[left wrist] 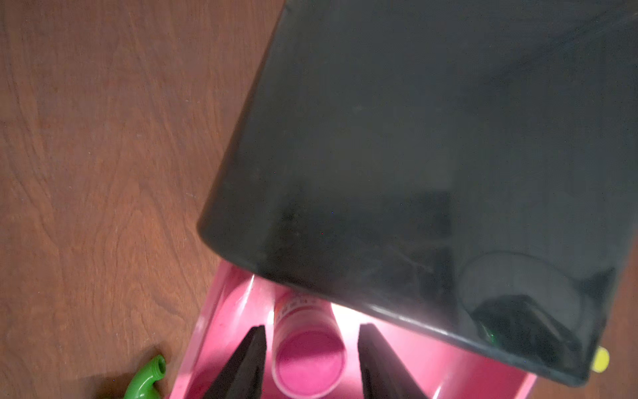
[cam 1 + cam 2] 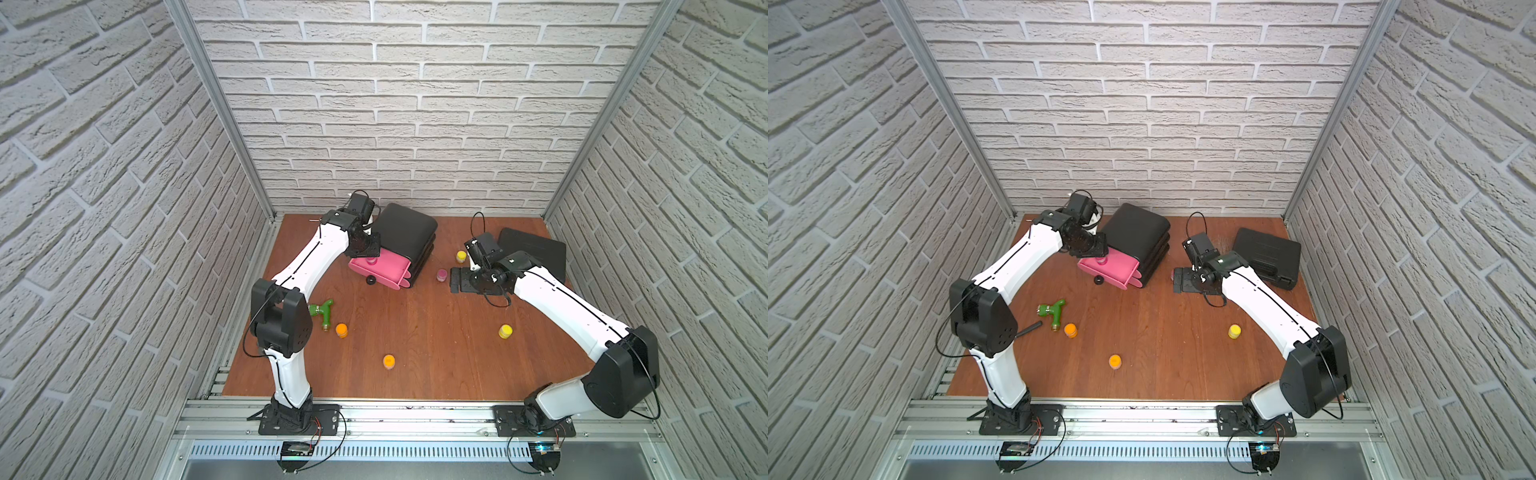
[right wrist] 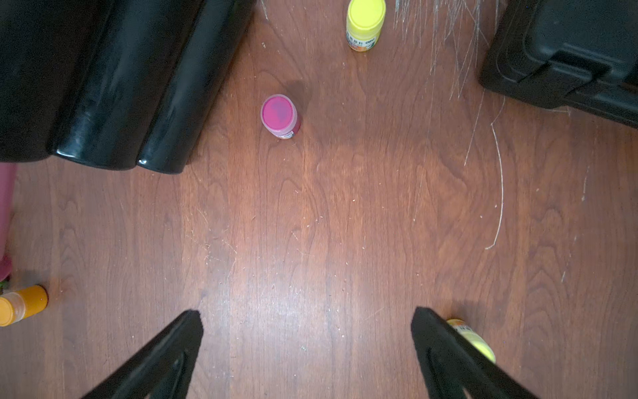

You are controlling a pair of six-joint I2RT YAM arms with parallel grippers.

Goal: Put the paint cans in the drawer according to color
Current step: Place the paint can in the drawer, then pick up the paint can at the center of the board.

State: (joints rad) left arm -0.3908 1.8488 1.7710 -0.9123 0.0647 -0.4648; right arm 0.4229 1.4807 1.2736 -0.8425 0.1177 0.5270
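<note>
Left pincer (image 1: 312,326) spread around pink can (image 1: 310,362) in open drawer (image 1: 228,304); right pincer (image 3: 307,328) spread wide over table (image 3: 310,224).

1 paint can (image 1: 309,349) in open drawer (image 2: 388,271), case (image 2: 536,249) right of cabinet (image 2: 409,228)

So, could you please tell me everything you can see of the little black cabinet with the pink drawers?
The cabinet is a glossy black shell, plastic by its look, with rounded corners, standing on the wooden table near the back wall. Of its three stacked pink drawers the top drawer is pulled out, its black ball knob facing forward; the lower two look shut. A pink paint can stands upright in the open drawer, between the spread jaws of the left gripper.
</note>
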